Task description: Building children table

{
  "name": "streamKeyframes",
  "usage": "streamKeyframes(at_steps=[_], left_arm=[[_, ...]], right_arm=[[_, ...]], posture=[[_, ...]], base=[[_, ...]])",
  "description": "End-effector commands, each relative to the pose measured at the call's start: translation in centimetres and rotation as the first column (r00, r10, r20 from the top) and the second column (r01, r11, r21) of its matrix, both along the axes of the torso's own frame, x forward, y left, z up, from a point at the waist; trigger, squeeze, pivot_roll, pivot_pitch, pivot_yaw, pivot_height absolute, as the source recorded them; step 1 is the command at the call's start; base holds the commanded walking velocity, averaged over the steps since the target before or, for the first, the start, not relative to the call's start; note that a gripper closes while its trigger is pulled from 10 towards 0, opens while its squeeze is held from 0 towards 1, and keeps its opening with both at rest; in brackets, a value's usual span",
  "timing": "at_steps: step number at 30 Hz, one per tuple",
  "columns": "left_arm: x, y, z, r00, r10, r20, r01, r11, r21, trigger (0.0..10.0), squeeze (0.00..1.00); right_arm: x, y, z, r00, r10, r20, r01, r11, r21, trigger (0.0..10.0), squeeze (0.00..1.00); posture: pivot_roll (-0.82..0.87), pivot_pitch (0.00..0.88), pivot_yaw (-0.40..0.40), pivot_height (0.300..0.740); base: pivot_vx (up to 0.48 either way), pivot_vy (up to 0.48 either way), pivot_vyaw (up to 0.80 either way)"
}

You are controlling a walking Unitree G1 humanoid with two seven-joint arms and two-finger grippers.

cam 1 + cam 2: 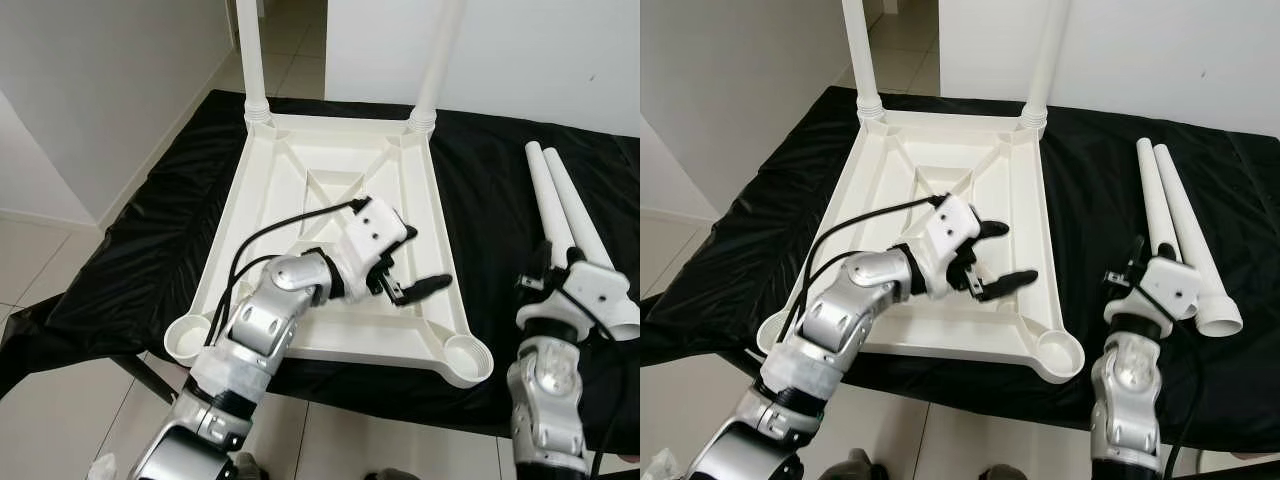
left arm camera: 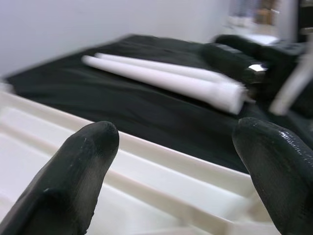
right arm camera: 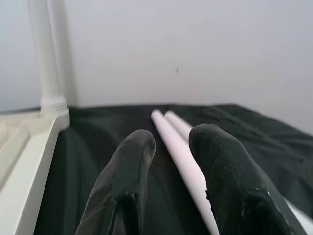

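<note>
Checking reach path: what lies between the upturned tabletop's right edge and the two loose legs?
Only bare black cloth lies between the tabletop and the loose legs, seen in both eye views.

**Around the work surface**

Black cloth [image 1: 130, 250] draped over the surface, wrinkled, hanging past the near edge. Pale tiled floor [image 1: 40, 260] to the left and below, grout lines visible. White wall [image 1: 90, 90] on the left with a low skirting board; another plain white wall [image 1: 1160, 60] behind. A tiled passage [image 1: 290, 40] running back between the two walls.
</note>
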State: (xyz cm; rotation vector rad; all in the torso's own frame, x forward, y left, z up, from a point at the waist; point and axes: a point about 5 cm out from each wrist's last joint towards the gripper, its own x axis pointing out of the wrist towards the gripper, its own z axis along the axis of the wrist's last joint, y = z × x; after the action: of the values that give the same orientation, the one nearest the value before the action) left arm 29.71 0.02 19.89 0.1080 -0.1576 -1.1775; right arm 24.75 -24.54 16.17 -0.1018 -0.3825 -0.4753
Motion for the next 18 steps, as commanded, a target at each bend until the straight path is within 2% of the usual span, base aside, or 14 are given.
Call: streamKeyframes(at_steps=[1, 2, 4, 7, 8, 11, 13, 14, 15, 16, 18], left_arm=[[0.9, 0.4, 0.2, 0.988, 0.154, 0.0, -0.153, 0.987, -0.049, 10.0, 0.0], [0.9, 0.4, 0.2, 0.988, 0.154, 0.0, -0.153, 0.987, -0.049, 10.0, 0.0], [2.0, 0.9, 0.6, 0.971, 0.233, -0.048, -0.237, 0.966, -0.106, 10.0, 0.0], [2.4, 1.1, 0.8, 0.964, 0.257, -0.066, -0.263, 0.957, -0.124, 10.0, 0.0], [2.5, 1.2, 0.8, 0.963, 0.263, -0.061, -0.269, 0.956, -0.119, 10.0, 0.0], [2.4, 1.2, 0.6, 0.965, 0.256, -0.053, -0.26, 0.96, -0.105, 10.0, 0.0], [1.8, 1.2, 0.5, 0.98, 0.198, -0.033, -0.2, 0.975, -0.093, 10.0, 0.0], [1.8, 1.2, 0.5, 0.98, 0.198, -0.033, -0.2, 0.975, -0.093, 10.0, 0.0], [1.6, 1.2, 0.7, 0.985, 0.169, -0.027, -0.171, 0.98, -0.102, 10.0, 0.0], [1.4, 1.1, 0.9, 0.991, 0.135, -0.022, -0.137, 0.985, -0.108, 10.0, 0.0], [1.4, 1.1, 0.9, 0.991, 0.135, -0.022, -0.137, 0.985, -0.108, 10.0, 0.0]], right_arm=[[0.0, -0.3, -0.5, 0.999, -0.012, -0.032, 0.012, 1.0, 0.003, 10.0, 0.0], [0.0, -0.3, -0.5, 0.999, -0.012, -0.032, 0.012, 1.0, 0.003, 10.0, 0.0], [0.1, 0.1, -0.2, 1.0, 0.002, -0.023, -0.003, 1.0, -0.008, 10.0, 0.0], [0.2, 0.2, -0.1, 1.0, 0.01, -0.02, -0.01, 1.0, -0.009, 10.0, 0.0], [0.2, -0.3, -0.3, 0.999, -0.01, -0.031, 0.01, 1.0, -0.003, 10.0, 0.0], [0.2, -0.8, -0.5, 0.999, -0.031, -0.044, 0.031, 1.0, 0.005, 10.0, 0.0], [0.4, -1.8, -0.7, 0.997, -0.058, -0.06, 0.059, 0.998, 0.015, 10.0, 0.0], [0.4, -1.8, -0.7, 0.997, -0.058, -0.06, 0.059, 0.998, 0.015, 10.0, 0.0], [0.6, -2.3, -0.7, 0.995, -0.069, -0.071, 0.071, 0.997, 0.029, 10.0, 1.0], [0.8, -2.7, -0.6, 0.995, -0.071, -0.076, 0.075, 0.996, 0.049, 10.0, 1.0], [0.8, -2.7, -0.6, 0.995, -0.071, -0.076, 0.075, 0.996, 0.049, 10.0, 1.0]], posture=[[-0.02, 0.0, 0.014, 0.74], [-0.02, 0.0, 0.014, 0.74], [-0.04, 0.0, 0.022, 0.74], [-0.04, 0.0, 0.026, 0.74], [-0.04, 0.0, 0.033, 0.74], [-0.04, 0.0, 0.033, 0.74], [-0.04, 0.0, 0.037, 0.74], [-0.04, 0.0, 0.037, 0.74], [-0.04, 0.0, 0.036, 0.74], [-0.04, 0.0, 0.04, 0.74], [-0.04, 0.0, 0.04, 0.74]], base=[[0.0, 0.0, 0.0], [0.0, 0.0, 0.0], [0.0, 0.0, 0.0], [0.0, 0.0, 0.0], [0.0, 0.0, 0.0], [0.0, 0.0, 0.0], [0.0, 0.0, 0.0], [0.0, 0.0, 0.0], [0.0, 0.0, 0.0], [0.0, 0.0, 0.0], [0.0, 0.0, 0.0]])
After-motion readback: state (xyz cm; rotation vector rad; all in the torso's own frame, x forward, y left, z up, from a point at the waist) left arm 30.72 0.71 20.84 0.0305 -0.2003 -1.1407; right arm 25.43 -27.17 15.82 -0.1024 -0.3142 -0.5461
